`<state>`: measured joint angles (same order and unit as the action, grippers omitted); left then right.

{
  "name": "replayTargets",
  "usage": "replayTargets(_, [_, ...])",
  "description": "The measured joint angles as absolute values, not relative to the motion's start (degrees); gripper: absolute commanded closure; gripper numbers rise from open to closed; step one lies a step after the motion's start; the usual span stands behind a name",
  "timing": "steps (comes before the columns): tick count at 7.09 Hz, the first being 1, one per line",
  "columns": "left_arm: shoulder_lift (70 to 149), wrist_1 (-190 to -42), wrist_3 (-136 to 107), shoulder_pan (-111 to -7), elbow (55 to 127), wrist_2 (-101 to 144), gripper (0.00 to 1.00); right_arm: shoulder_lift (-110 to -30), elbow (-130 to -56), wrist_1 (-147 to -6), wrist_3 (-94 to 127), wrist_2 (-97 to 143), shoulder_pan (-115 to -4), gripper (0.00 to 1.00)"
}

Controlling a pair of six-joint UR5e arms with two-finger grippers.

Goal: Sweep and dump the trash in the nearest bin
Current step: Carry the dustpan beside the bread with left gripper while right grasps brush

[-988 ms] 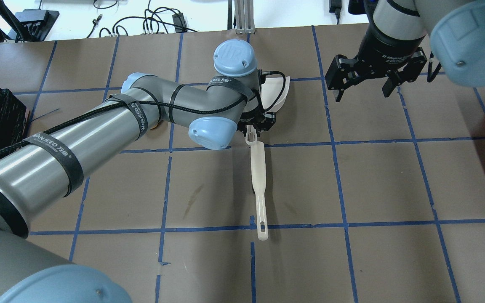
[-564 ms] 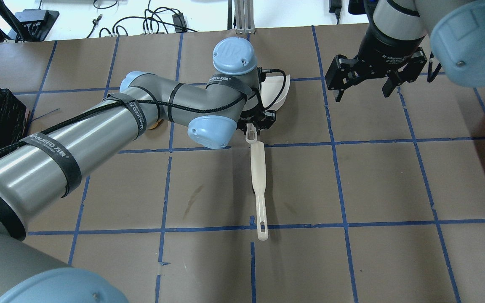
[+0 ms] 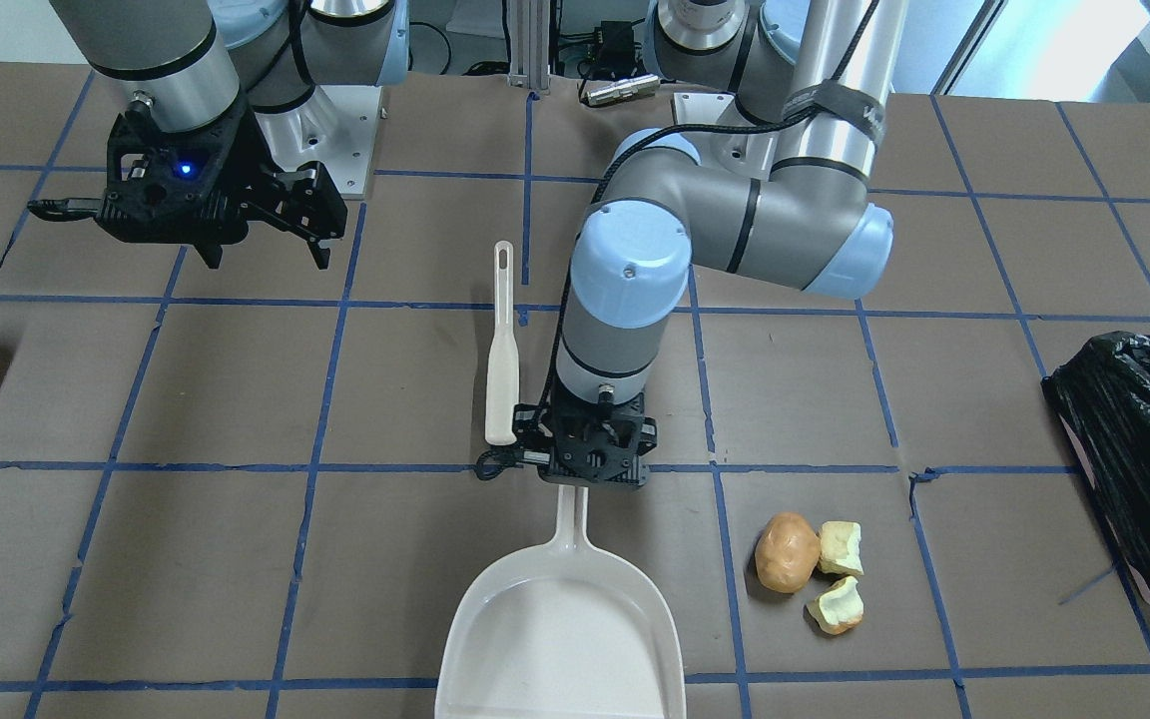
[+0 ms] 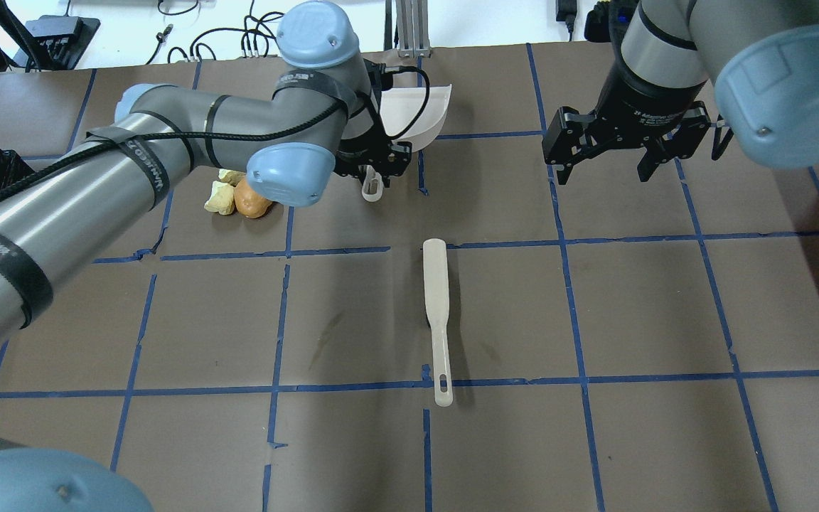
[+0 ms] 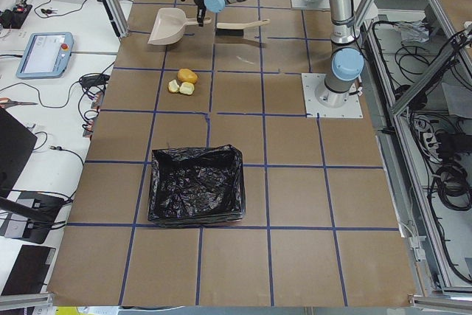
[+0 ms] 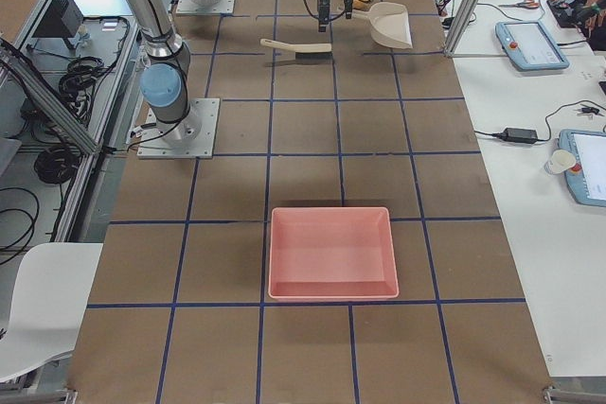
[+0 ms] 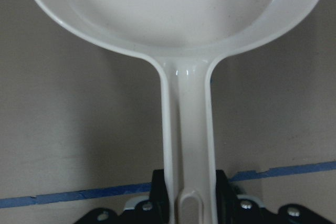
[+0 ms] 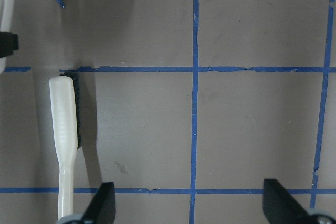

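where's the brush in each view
Front-facing: brush, centre.
Overhead: brush, centre.
Exterior left: brush, top.
Exterior right: brush, top.
Left wrist: not in it.
Right wrist: brush, left edge.
Landmark: the dustpan, beyond the brush's head end.

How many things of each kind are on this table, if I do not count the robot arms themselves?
Trash pieces: 3
Dustpan: 1
Brush: 1
Bin with black bag: 1
Pink tray: 1
Total: 7
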<state>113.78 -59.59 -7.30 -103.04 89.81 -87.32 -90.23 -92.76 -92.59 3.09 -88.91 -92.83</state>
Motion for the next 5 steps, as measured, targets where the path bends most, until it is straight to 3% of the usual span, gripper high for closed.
replayTargets(5, [105.3,-71.44,20.56,-90.3,91.62,-88.11,0.93,-89.8,-97.97,-99.58,9.21,-88.83,-99.81,0.05])
